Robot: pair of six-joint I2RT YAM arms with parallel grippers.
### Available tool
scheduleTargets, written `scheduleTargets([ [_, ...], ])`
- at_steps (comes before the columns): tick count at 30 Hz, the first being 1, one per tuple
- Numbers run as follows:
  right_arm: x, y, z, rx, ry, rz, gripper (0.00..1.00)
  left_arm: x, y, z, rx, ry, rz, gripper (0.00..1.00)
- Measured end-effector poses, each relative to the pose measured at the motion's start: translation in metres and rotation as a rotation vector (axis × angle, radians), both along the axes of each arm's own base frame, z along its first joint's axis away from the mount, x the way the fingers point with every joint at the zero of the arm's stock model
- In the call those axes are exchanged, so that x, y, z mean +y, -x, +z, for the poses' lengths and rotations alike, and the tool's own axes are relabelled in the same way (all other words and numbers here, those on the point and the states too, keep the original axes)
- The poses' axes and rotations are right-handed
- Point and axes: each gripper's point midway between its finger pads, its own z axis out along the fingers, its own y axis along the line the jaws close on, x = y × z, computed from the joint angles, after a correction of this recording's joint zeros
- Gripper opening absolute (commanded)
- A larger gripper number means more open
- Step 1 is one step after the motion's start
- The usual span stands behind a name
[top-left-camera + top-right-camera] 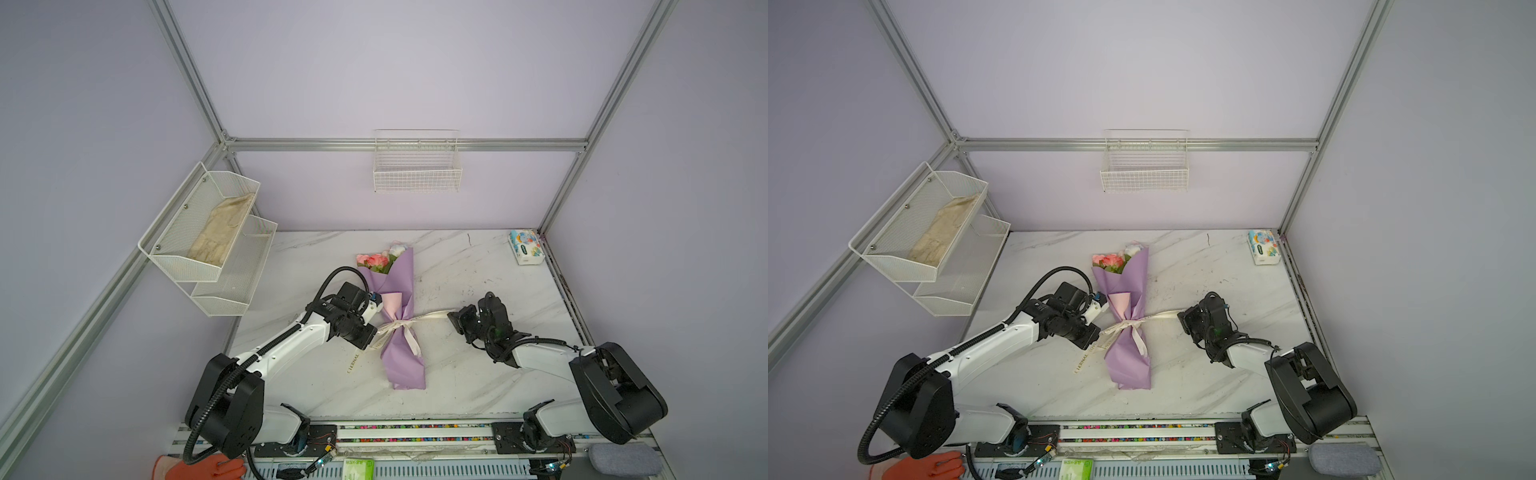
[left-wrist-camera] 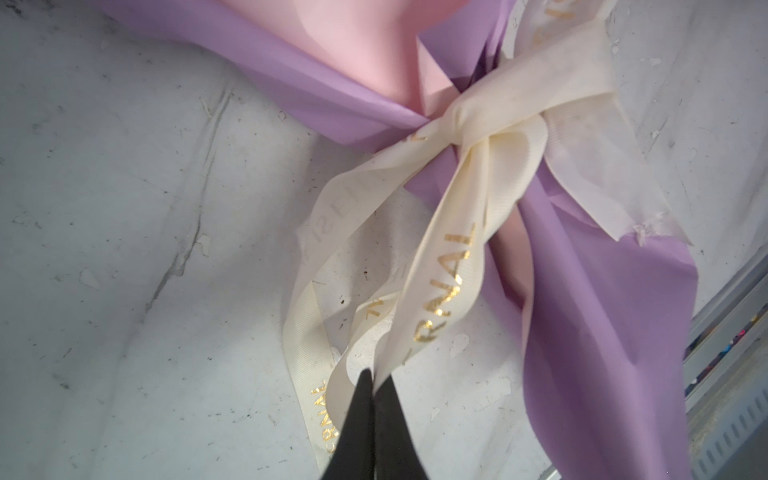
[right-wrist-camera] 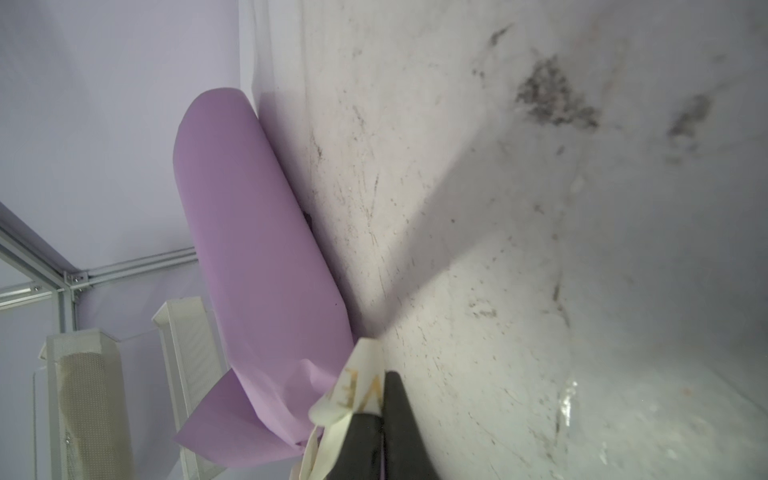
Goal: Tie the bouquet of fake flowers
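Observation:
The bouquet of fake flowers [image 1: 399, 286] [image 1: 1130, 282] lies in the middle of the marble table, wrapped in lilac paper [image 3: 257, 232], with pink and white blooms [image 1: 376, 259] at its far end. A cream ribbon with gold letters is knotted round its waist [image 1: 400, 324] [image 1: 1133, 323] [image 2: 478, 120]. My left gripper [image 2: 374, 380] [image 1: 376, 330] is at the left of the knot, shut on a ribbon strand. My right gripper [image 3: 380, 399] [image 1: 452, 315] [image 1: 1180, 316] is to the right, its fingers close together on the ribbon's other end [image 3: 353, 390]. That strand runs stretched from the knot.
A white wire basket [image 1: 417, 166] hangs on the back wall. A two-tier mesh shelf [image 1: 208, 232] with a cloth juts from the left wall. A tissue pack [image 1: 525, 247] sits at the back right corner. An orange glove [image 1: 203, 467] and grey pad [image 1: 623, 459] lie by the front rail.

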Motion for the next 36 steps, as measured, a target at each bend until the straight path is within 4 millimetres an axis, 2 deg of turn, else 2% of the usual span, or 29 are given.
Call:
scheduleTargets([
  [4, 0.006, -0.002, 0.020, -0.047, 0.079, 0.099, 0.43, -0.005, 0.001, 0.002, 0.003, 0.029, -0.011, 0.00],
  [8, 0.013, 0.019, 0.041, -0.107, 0.137, 0.218, 0.47, -0.007, 0.001, 0.005, 0.001, 0.042, -0.015, 0.00],
  [11, 0.042, 0.042, 0.054, -0.159, 0.178, 0.370, 0.45, -0.007, 0.001, 0.006, -0.003, 0.045, -0.016, 0.00],
  [14, 0.083, 0.059, 0.061, -0.205, 0.223, 0.538, 0.42, -0.008, 0.000, 0.006, -0.004, 0.048, -0.016, 0.00],
  [16, 0.106, 0.064, 0.055, -0.207, 0.273, 0.620, 0.42, -0.008, 0.001, 0.006, -0.003, 0.049, -0.017, 0.00],
  [19, 0.119, 0.064, 0.037, -0.186, 0.350, 0.678, 0.39, -0.009, 0.001, 0.006, -0.002, 0.053, -0.019, 0.00],
  [23, 0.121, 0.067, 0.021, -0.160, 0.426, 0.714, 0.35, -0.009, 0.002, 0.006, 0.001, 0.057, -0.020, 0.00],
  [29, 0.124, 0.073, 0.019, -0.173, 0.456, 0.754, 0.29, -0.010, 0.001, 0.007, 0.000, 0.059, -0.019, 0.00],
  [32, 0.126, 0.077, 0.019, -0.182, 0.459, 0.775, 0.22, -0.010, 0.001, 0.007, -0.001, 0.059, -0.020, 0.00],
  [34, 0.128, 0.078, 0.019, -0.187, 0.464, 0.788, 0.07, -0.010, 0.001, 0.007, -0.001, 0.060, -0.020, 0.00],
  [36, 0.129, 0.078, 0.019, -0.190, 0.469, 0.797, 0.03, -0.010, 0.001, 0.007, -0.002, 0.060, -0.019, 0.00],
])
